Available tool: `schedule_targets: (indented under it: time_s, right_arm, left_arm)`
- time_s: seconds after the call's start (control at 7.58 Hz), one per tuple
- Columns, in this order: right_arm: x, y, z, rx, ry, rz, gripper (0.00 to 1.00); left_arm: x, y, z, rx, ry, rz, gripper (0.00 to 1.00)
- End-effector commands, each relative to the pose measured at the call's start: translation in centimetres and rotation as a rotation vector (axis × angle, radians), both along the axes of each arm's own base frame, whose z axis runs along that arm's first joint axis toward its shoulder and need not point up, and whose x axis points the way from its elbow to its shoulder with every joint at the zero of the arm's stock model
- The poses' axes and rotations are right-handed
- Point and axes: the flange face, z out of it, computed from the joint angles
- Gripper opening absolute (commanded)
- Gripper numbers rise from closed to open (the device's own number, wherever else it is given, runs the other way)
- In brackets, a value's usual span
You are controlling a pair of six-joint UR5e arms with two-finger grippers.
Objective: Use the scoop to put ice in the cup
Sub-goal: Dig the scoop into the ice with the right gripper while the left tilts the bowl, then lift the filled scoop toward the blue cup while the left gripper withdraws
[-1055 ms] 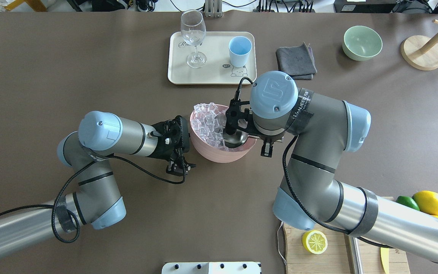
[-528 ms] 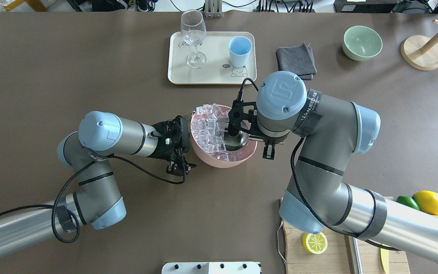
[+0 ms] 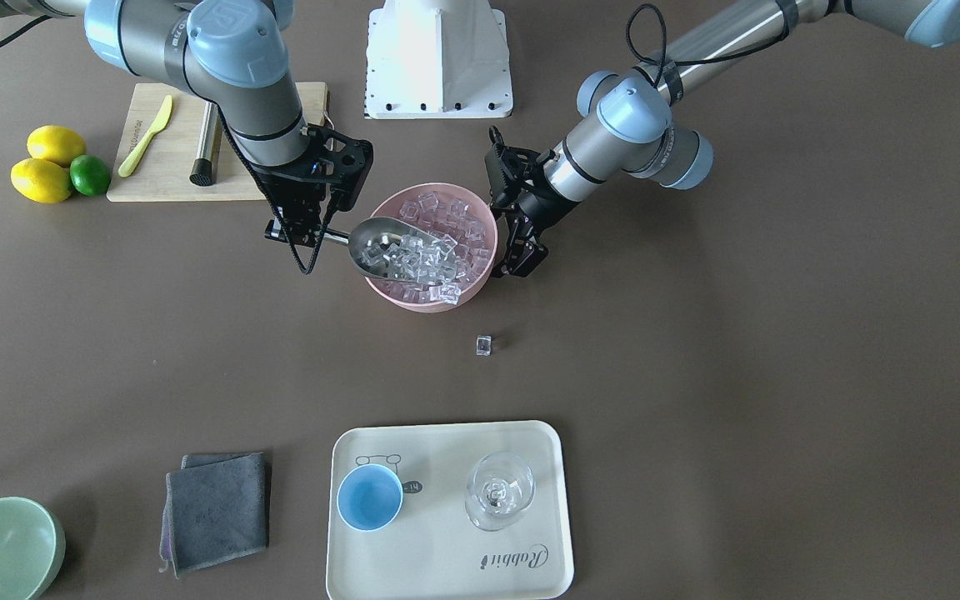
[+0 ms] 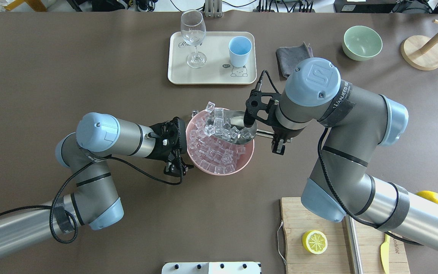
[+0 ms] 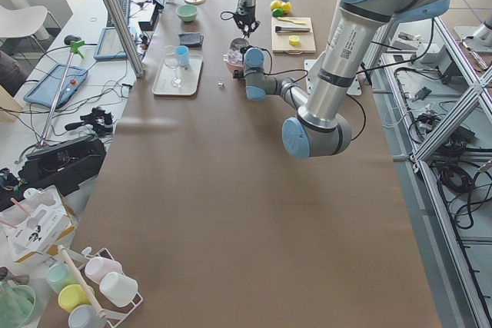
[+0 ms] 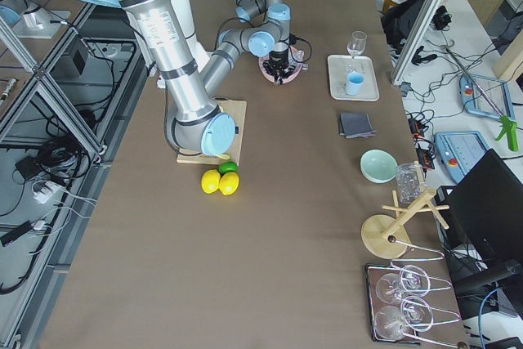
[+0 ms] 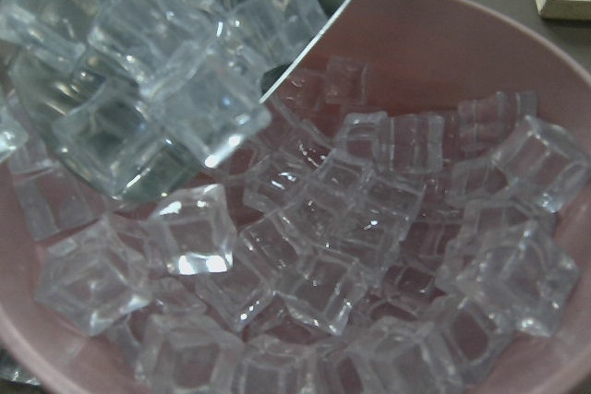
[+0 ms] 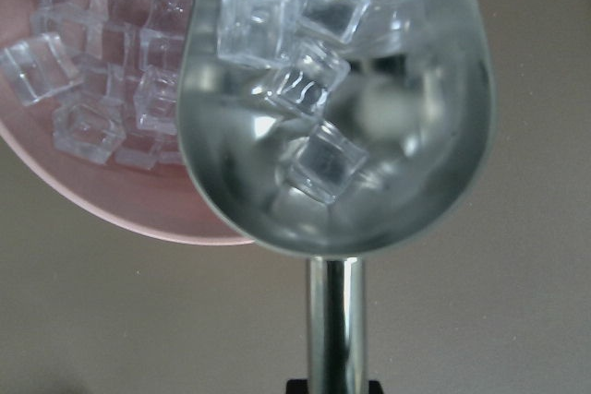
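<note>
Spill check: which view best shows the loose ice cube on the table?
Exterior front-facing: the loose ice cube lies alone, clear of the pink bowl. Overhead: tiny, by the rim; exterior left: a speck; left wrist: a sliver; right wrist: nothing.

Pink bowl (image 3: 397, 296) mid-worktop. Tray (image 3: 438, 567) carries upright wine glass (image 3: 500, 491). Grey cloth (image 3: 217, 510) beside tray, green bowl (image 3: 1, 546) farther out. Cutting board (image 3: 163, 179) holds yellow knife (image 3: 145, 136), steel cylinder (image 3: 207, 154), half lemon (image 4: 315, 242). Two lemons (image 3: 42, 181) and lime (image 3: 89, 175) just beside board.
</note>
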Motion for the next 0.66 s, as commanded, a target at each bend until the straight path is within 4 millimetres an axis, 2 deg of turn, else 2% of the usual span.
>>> schedule_targets:
  time_s: [0.0, 0.53]
  right_arm:
    - [0.9, 0.1, 0.3, -0.037, -0.088, -0.004, 0.0]
    - [4.6, -1.4, 2.3, -0.157, -0.191, 0.036, 0.0]
  left_arm:
    - [-0.1, 0.2, 0.3, 0.002, 0.003, 0.002, 0.98]
    - [-0.1, 0.2, 0.3, 0.002, 0.003, 0.002, 0.98]
